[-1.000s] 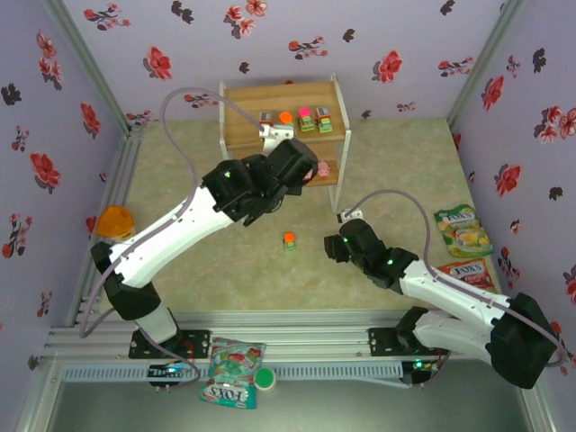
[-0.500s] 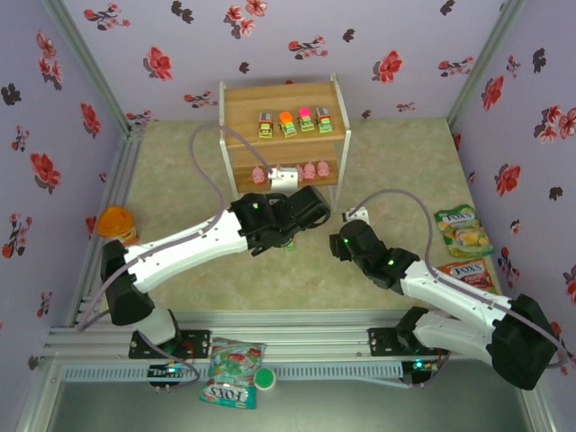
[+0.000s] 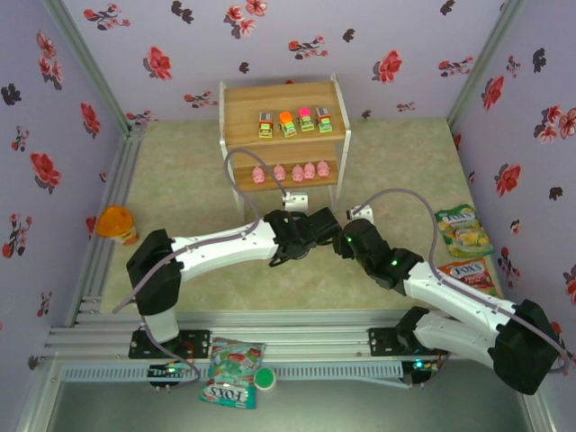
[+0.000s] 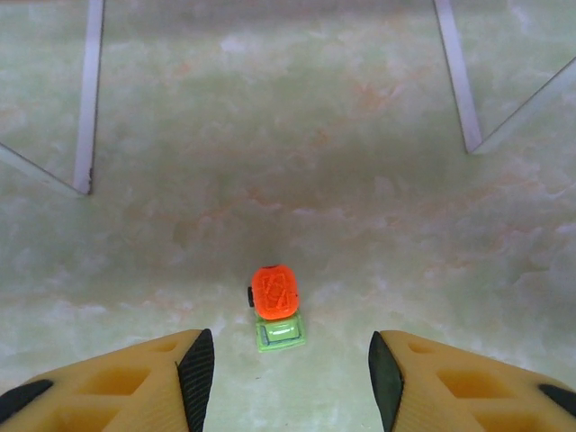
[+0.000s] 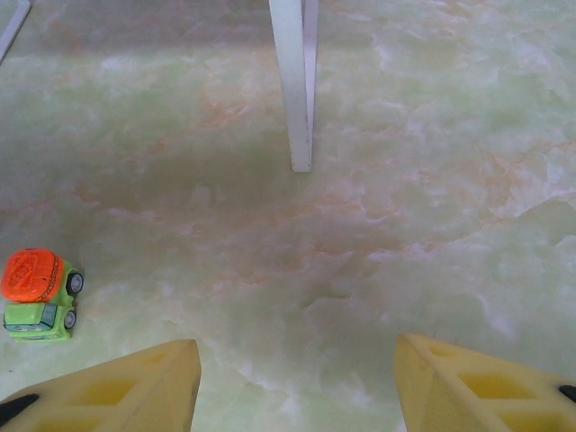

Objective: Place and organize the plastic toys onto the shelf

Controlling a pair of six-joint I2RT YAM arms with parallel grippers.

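Observation:
The shelf (image 3: 280, 106) stands at the back. Its top board carries several small cars (image 3: 286, 122) and its lower board a row of pink pigs (image 3: 295, 171). One car with an orange top and green body (image 4: 276, 306) sits on the floor in the left wrist view. It lies just ahead of my left gripper (image 4: 291, 382), which is open, its fingers apart on either side. In the right wrist view the same car (image 5: 38, 295) is at the far left. My right gripper (image 5: 297, 387) is open over bare floor. Both grippers (image 3: 292, 239) (image 3: 346, 234) meet in front of the shelf.
White shelf legs (image 4: 87, 99) (image 5: 295, 81) stand on the floor just beyond the grippers. An orange-lidded jar (image 3: 115, 222) sits at the left wall. Candy bags lie at the right (image 3: 463, 229) and by the arm bases (image 3: 232, 369). Flowered walls close in the floor.
My left arm came down from in front of the shelf's top board to over the orange-topped car on the floor. The right arm barely shifted.

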